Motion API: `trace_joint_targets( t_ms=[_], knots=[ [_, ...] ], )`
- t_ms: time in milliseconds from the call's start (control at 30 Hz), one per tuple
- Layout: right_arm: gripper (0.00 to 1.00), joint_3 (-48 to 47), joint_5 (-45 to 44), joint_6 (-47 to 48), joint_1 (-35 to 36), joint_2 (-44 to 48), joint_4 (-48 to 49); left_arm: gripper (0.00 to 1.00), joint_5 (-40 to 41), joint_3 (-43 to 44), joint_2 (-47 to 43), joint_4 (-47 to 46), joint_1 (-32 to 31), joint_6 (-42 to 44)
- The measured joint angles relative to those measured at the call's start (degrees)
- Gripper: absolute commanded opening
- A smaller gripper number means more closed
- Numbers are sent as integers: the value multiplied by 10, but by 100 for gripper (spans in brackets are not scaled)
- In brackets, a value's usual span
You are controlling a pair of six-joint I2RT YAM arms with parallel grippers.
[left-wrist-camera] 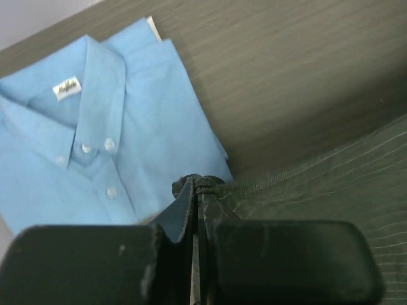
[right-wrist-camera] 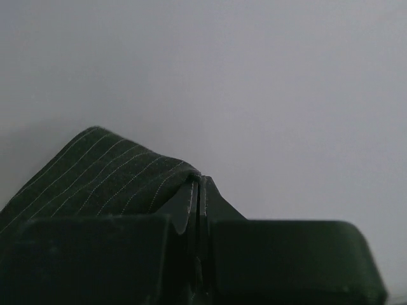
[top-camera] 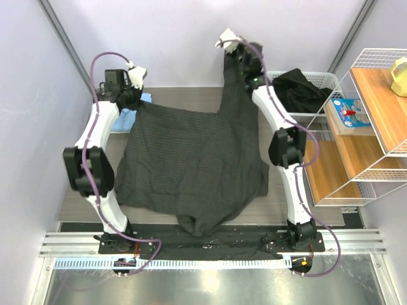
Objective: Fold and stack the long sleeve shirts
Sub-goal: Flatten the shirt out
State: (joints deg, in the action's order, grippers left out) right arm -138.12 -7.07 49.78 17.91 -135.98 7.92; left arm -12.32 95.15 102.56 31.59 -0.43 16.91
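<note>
No word or number comes through clearly here. In the left wrist view, at ten o'clock, a small white neck label (left-wrist-camera: pixel 67 88) sits inside the collar of the light blue shirt (left-wrist-camera: pixel 127 146). It carries dark script, too blurred to read. In the top view, at three o'clock, a blue package (top-camera: pixel 350 113) on the wire shelf (top-camera: pixel 331 168) shows a red-and-white mark, with its lettering too small to read.

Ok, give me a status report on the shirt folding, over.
Left pincer shut on the pinstriped shirt, far-left corner. Right pincer shut on it too, holding the far-right part raised. Folded light blue shirt right beside the left grip.
</note>
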Motion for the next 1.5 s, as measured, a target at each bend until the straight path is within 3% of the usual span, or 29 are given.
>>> trace_joint_targets(
  t_ms=[33,67,100,133,167,200,267,333,533,600,733,900,1100,1200,1333,1500],
  knots=[
    [4,-26,-1,6,2,-35,-3,5,6,17,26,-5,-2,0],
    [14,-42,-6,14,6,-65,-4,12,11,31,45,-11,-4,0],
    [41,-44,-10,21,10,-82,-8,24,19,52,72,-11,-5,1],
    [50,-28,-16,28,18,-88,-9,39,24,63,89,-12,-6,4],
    [58,-4,-21,31,26,-83,-12,44,31,78,108,-11,-7,4],
    [69,18,-25,30,33,-75,-16,56,36,83,118,-10,-7,8],
    [69,104,-32,32,51,-26,-32,59,43,76,122,-5,-5,9],
    [61,177,-40,30,64,32,-64,59,44,48,106,-14,1,5],
    [71,401,-28,-20,78,303,-157,62,25,-77,-18,14,29,22],
    [76,431,-18,-42,71,383,-204,68,3,-99,-62,36,31,38],
    [76,461,28,-90,58,480,-330,68,-65,-136,-141,119,26,96],
    [68,562,140,-124,68,532,-503,69,-110,-233,-197,216,23,168],
    [66,716,234,-126,118,578,-619,69,-99,-330,-203,280,-3,237],
    [67,774,244,-119,153,611,-624,69,-80,-357,-202,281,-26,253],
    [77,826,240,-109,184,625,-610,69,-56,-363,-179,273,-28,256],
    [79,869,216,-104,222,616,-565,69,-36,-363,-134,256,-28,253]
  ],
)
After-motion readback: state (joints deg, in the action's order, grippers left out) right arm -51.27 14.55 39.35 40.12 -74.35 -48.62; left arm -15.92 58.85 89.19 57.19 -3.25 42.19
